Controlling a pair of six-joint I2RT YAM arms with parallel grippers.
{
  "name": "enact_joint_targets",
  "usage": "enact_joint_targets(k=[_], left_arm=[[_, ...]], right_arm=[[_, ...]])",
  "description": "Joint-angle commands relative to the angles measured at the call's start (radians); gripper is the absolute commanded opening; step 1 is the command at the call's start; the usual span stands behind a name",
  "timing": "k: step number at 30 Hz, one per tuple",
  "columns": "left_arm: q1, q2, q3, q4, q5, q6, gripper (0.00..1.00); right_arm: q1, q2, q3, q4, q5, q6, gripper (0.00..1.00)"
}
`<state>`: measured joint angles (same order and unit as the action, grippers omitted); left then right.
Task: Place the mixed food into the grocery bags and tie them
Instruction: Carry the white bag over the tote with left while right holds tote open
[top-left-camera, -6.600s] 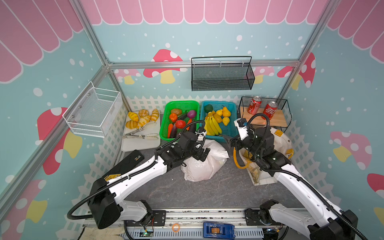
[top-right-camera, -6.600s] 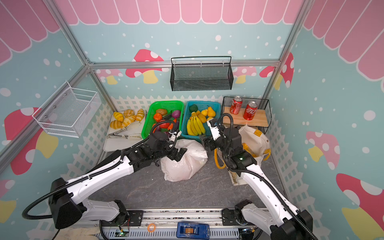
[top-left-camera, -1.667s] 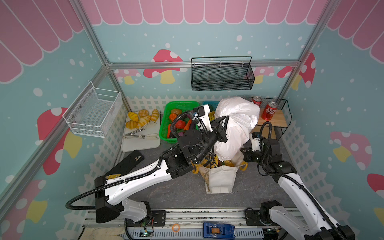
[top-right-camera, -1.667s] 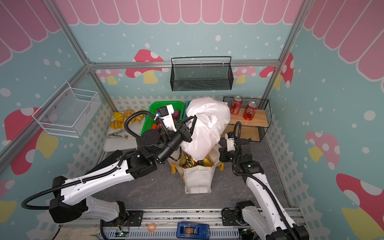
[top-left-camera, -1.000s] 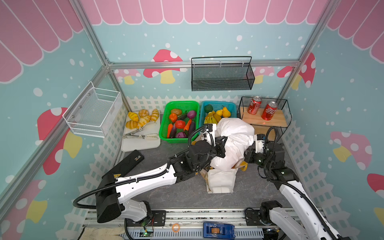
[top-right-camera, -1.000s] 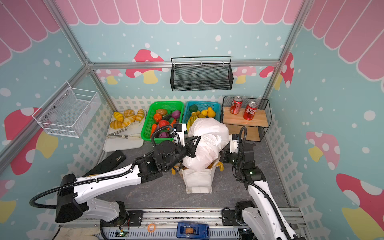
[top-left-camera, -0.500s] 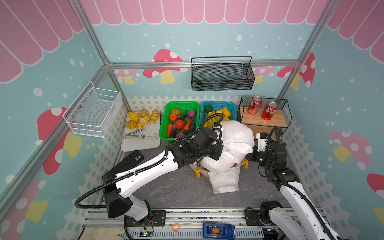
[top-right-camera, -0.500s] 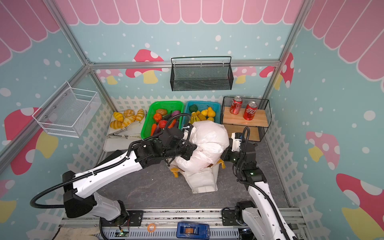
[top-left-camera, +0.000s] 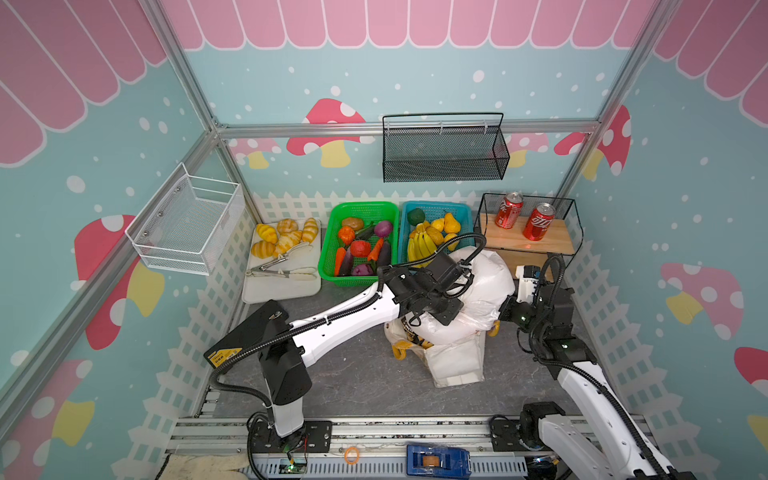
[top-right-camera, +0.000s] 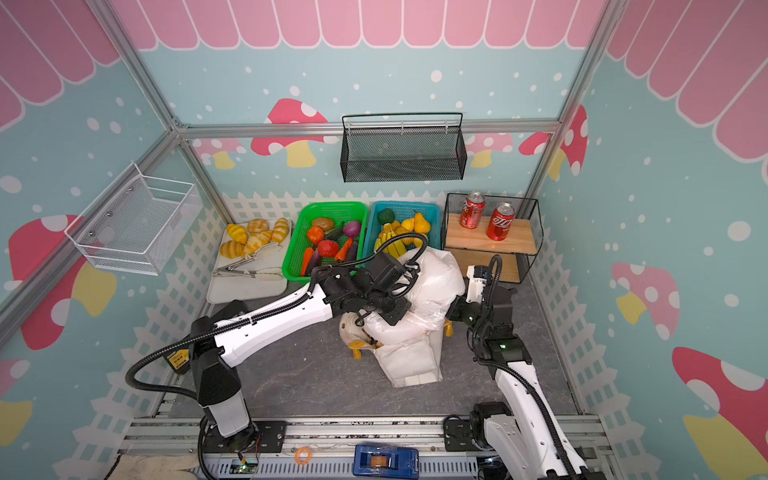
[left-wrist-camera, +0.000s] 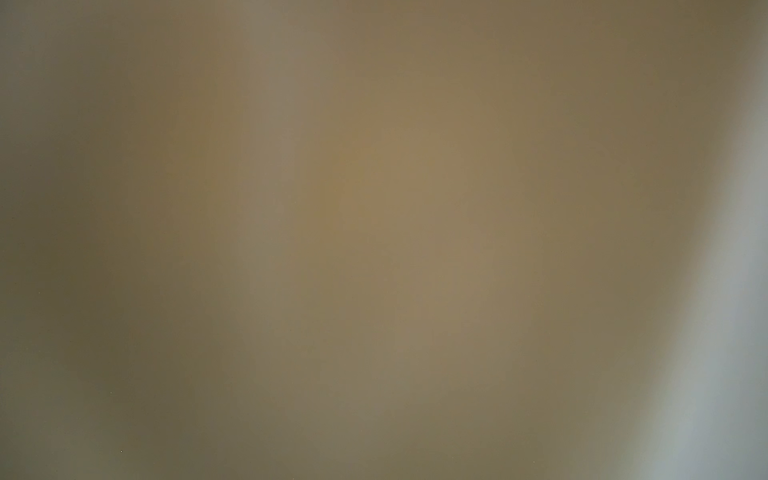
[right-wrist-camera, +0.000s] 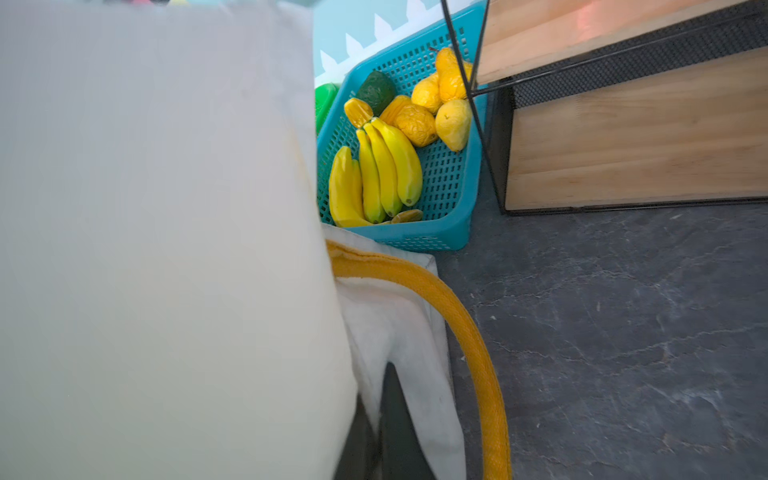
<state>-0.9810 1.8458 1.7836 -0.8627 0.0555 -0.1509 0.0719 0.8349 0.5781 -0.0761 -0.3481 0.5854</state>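
The filled white plastic bag lies bulging on the mouth of the cream cloth tote, mid-floor. My left gripper is pressed into the bag's left side and shut on it. Its fingers are buried in the folds, and the left wrist view is all brown blur. My right gripper is shut on the tote's cloth rim, beside a yellow handle. Yellow-and-black packets peek from the tote's mouth. Yellow pear-like fruits lie in the teal basket.
At the back stand a green basket of vegetables, the teal basket with bananas, a white board with bread rolls and tongs, and a wire shelf with two red cans. Wire baskets hang on the walls.
The white bag has been lifted from the floor onto the tote's mouth. My left wrist swung to the right with it. The right gripper has taken hold of the tote.
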Motion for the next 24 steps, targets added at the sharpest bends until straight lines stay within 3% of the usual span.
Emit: enact_joint_targets(k=[1, 7, 9, 11, 17, 24], left_arm=[[-0.007, 0.025, 0.008, -0.064, 0.074, 0.030, 0.14], [-0.006, -0.170, -0.075, 0.127, 0.121, 0.027, 0.46], [-0.005, -0.230, -0.105, 0.175, 0.109, 0.025, 0.61], [-0.005, -0.278, -0.119, 0.196, 0.085, 0.039, 0.69], [-0.004, -0.329, -0.111, 0.335, 0.011, 0.055, 0.75], [-0.016, -0.046, 0.173, 0.246, -0.053, 0.105, 0.76]], right_arm=[[-0.009, -0.009, 0.014, 0.104, 0.001, -0.049, 0.01], [-0.009, 0.002, 0.013, 0.092, -0.015, -0.088, 0.01], [-0.009, -0.004, 0.016, 0.082, -0.002, -0.101, 0.01], [-0.010, -0.011, 0.024, 0.068, 0.017, -0.113, 0.01], [-0.009, -0.009, 0.033, 0.077, -0.045, -0.121, 0.01], [-0.010, -0.018, 0.029, 0.093, -0.091, -0.114, 0.01]])
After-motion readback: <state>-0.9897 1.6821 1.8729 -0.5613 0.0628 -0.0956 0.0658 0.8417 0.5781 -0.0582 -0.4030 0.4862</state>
